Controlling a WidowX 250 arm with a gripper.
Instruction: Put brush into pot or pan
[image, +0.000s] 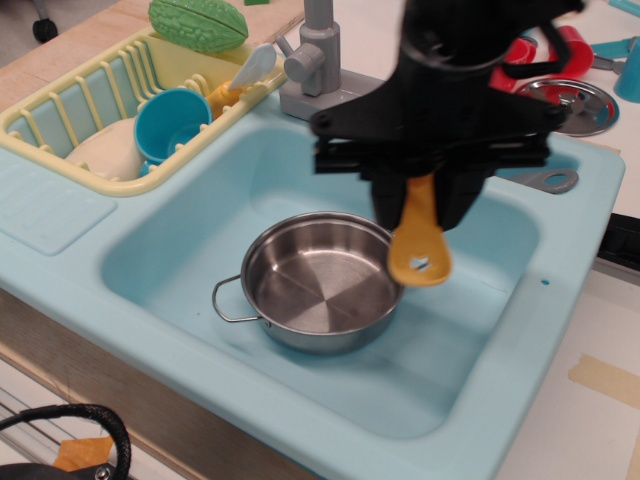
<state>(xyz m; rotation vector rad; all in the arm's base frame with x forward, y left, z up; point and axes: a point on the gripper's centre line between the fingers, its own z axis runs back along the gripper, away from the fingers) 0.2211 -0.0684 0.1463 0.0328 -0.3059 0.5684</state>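
hand black and blurred, hanging over the middle of the light blue sink set into the worktop, closed on the brush – fingers clamped on its upper part. brush pointing straight down out of the hand, yellow handle end with the cut-out hole lowest, bristles hidden inside the grip. handle end poised above the right rim of the pan, in the air, not touching it. pan sitting empty on the sink floor toward the worktop's front edge, one wire loop handle showing at its left. yellow dish rack at the back-left corner, holding a blue cup – green vegetable toy on its far rim. grey faucet at the back edge. round steel lid near the back-right corner.
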